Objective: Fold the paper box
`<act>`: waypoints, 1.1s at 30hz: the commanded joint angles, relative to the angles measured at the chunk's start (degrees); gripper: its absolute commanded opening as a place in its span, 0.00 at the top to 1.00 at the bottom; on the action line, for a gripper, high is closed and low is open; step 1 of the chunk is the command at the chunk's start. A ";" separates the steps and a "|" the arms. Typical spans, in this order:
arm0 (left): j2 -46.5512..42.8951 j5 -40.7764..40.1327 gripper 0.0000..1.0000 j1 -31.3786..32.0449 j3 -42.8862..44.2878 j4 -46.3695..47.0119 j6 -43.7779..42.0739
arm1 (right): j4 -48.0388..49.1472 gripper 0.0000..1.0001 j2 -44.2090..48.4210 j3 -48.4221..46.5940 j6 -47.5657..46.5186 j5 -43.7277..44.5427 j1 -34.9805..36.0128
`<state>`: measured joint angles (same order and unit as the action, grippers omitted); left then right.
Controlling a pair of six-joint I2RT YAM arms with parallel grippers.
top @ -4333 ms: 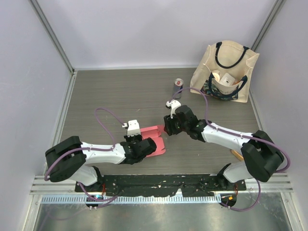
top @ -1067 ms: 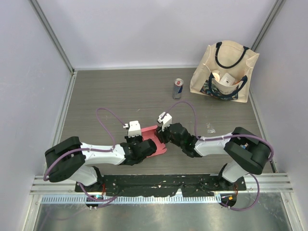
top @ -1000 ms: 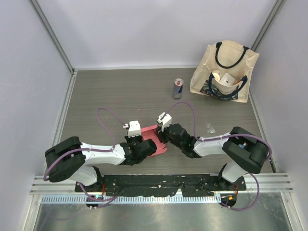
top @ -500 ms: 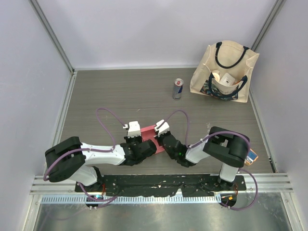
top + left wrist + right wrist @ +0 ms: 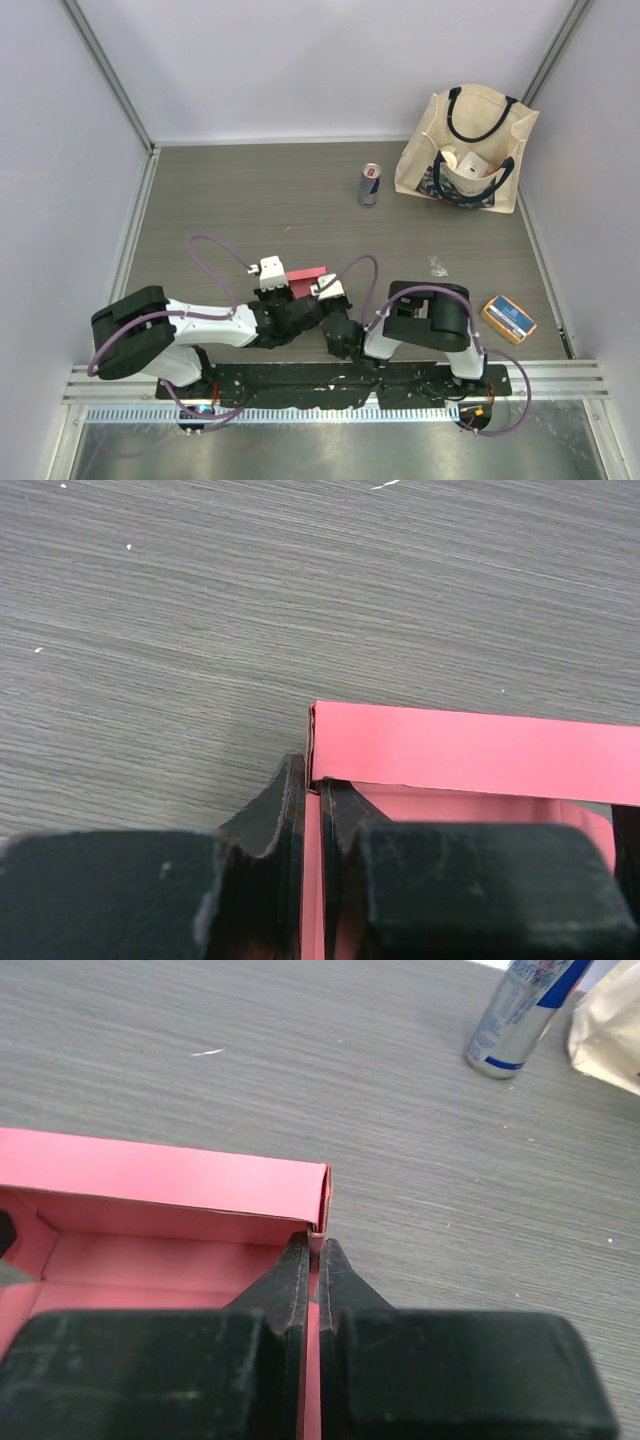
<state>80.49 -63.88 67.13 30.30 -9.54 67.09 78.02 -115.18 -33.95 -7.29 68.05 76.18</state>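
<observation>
Near edge of the table (image 5: 250, 200): both arms lay folded low, their wrists meeting just ahead of the bases. The left gripper (image 5: 312, 802) was pressed together on the left end wall of the box (image 5: 470, 752), with one finger (image 5: 272, 810) outside the wall and the other inside. The card stood upright in the pinch. The right gripper (image 5: 316, 1260) likewise pinched the right end wall, its fingers (image 5: 290, 1280) closed flat against the thin card.

The box, pink-red and open-topped, sat on the table between the two grippers, near the front and about midway across. Its far long wall stood upright, and the floor showed inside. From above, only a strip of its far side showed past the wrists.

To the right, near the front, lay an orange and blue packet (image 5: 508, 318), well apart from the box. Farther back a can (image 5: 370, 184) stood upright. A cream tote bag (image 5: 467, 150) stood just beside it at the far right.
</observation>
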 commanded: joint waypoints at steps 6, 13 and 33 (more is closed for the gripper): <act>-0.16 -2.66 1.00 0.46 0.90 0.66 0.59 | -19.36 0.52 20.41 11.27 17.12 -23.17 -3.93; -0.33 -2.39 1.00 0.54 0.99 0.58 0.15 | -35.20 0.43 34.13 15.23 23.99 -35.81 -7.97; 0.11 -1.87 1.00 0.46 2.39 -0.74 -1.17 | -17.91 0.52 18.68 5.92 13.45 -25.89 -10.88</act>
<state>80.51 -63.35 67.55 30.72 -9.63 66.39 50.06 -93.73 -25.56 8.69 33.45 65.19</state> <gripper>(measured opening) 0.094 0.487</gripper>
